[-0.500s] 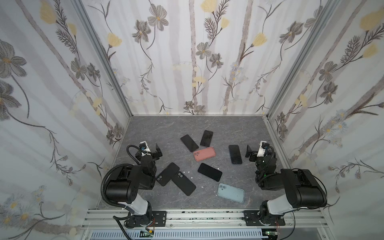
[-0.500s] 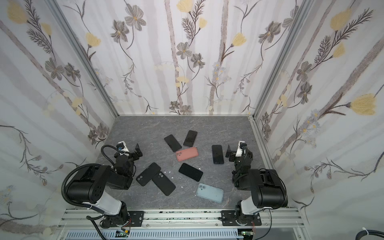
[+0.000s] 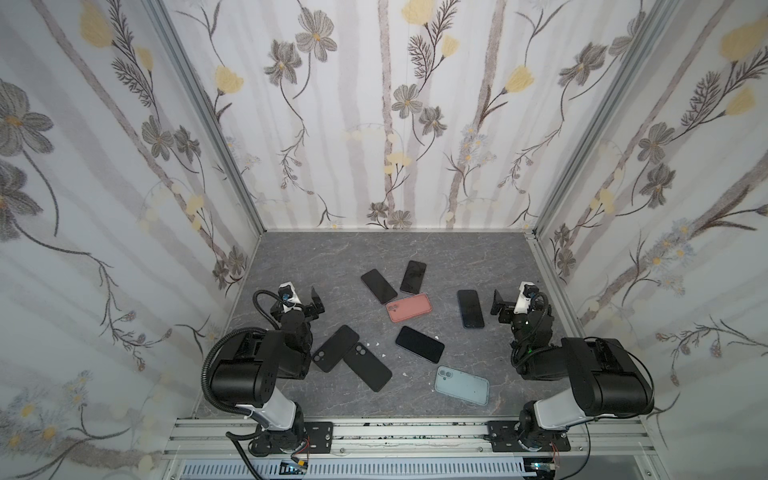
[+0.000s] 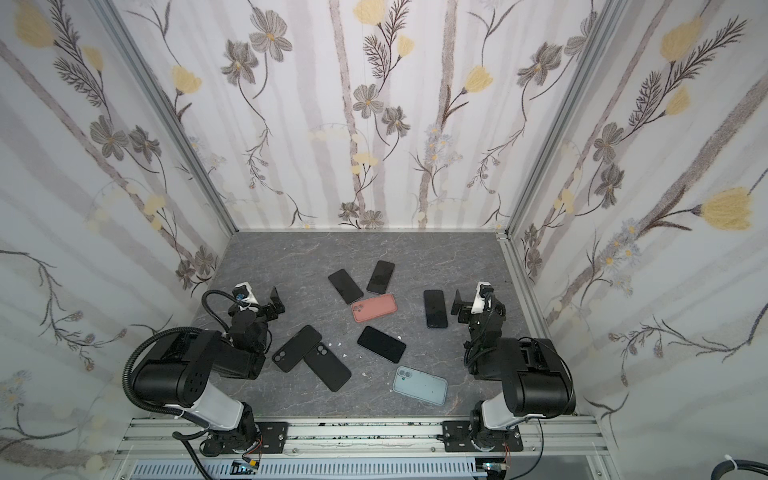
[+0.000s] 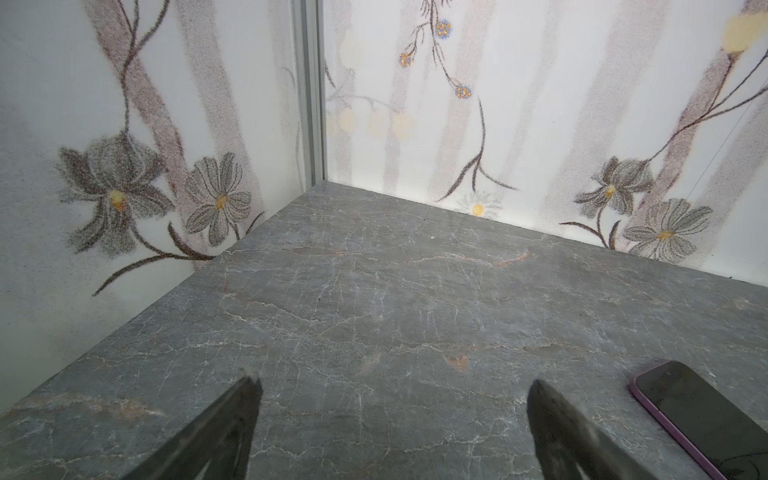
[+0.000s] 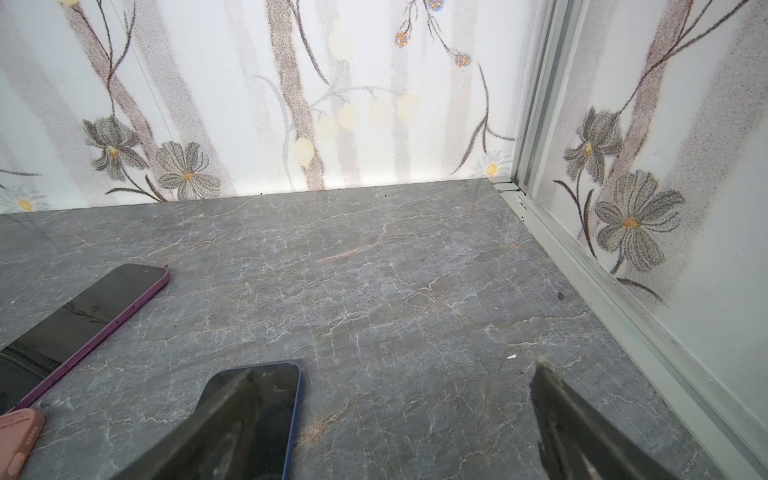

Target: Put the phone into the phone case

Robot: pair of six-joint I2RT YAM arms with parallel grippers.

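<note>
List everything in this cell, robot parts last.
dark-screened flat smartphones: four, black glass; two at back centre, one mid-table, one beside the right end effector
salmon-pink phone case: one, pink, centre
matte black phone cases: two, black, front left, edges meeting
pale blue phone case: one, light blue, front right of centre
white specks: a few, white, mid-table
grey marbled tabletop: one, grey, under everything
floral-papered walls: three, white with grey and yellow flowers, around the table
black robot arms: two, black, front corners
left end effector: one, black, open, empty
right end effector: one, black, open, empty
</note>
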